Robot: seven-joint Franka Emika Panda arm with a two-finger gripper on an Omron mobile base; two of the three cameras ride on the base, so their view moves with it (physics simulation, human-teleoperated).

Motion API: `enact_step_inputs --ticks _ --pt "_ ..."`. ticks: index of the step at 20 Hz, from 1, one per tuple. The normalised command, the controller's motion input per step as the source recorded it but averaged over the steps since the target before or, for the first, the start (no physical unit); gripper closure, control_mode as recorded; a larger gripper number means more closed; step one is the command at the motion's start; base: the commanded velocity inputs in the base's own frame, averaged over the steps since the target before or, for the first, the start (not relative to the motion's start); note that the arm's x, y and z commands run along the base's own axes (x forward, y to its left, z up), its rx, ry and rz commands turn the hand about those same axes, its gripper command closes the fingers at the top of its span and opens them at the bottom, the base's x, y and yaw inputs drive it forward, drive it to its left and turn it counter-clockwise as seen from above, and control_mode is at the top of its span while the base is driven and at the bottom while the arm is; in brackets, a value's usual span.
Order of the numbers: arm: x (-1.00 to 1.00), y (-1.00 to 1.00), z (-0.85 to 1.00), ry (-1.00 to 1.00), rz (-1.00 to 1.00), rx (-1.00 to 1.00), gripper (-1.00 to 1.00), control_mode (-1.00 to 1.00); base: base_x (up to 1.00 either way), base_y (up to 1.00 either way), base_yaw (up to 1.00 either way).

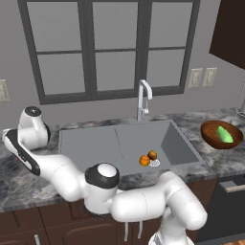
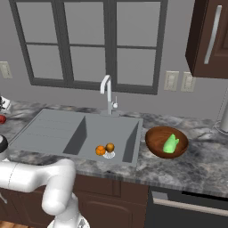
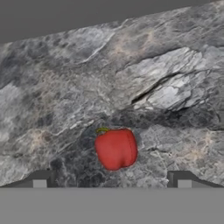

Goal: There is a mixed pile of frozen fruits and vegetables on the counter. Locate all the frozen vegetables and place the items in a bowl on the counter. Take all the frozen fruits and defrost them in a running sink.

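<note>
No text, label, brand, number or sign can be read in any of the views.

Sink (image 1: 95,143) seen mid-frame, one orange ball and one brown round item lying by its drain. Wooden bowl (image 1: 221,134) set on the table (image 1: 225,160) at right edge, green pointed piece (image 1: 224,134) held inside. Tap (image 1: 143,98) seen behind basin.
</note>
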Motion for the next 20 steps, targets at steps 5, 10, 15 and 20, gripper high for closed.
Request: enact_step_inputs --ticks 5,10,15,20 --pt "0.02 0.02 -0.16 0.05 -0.04 0.00 -1.00 -1.00 0.00 0.00 0.00" --pt "0.00 0.00 -0.14 0.05 -0.05 0.00 -1.00 -1.00 0.00 0.00 0.00" --pt "0.02 0.00 -0.18 0.05 -0.04 0.00 -1.00 -1.00 0.00 0.00 0.00" --pt "0.08 0.00 -0.19 0.04 -0.03 0.00 -1.00 -1.00 0.00 0.00 0.00"
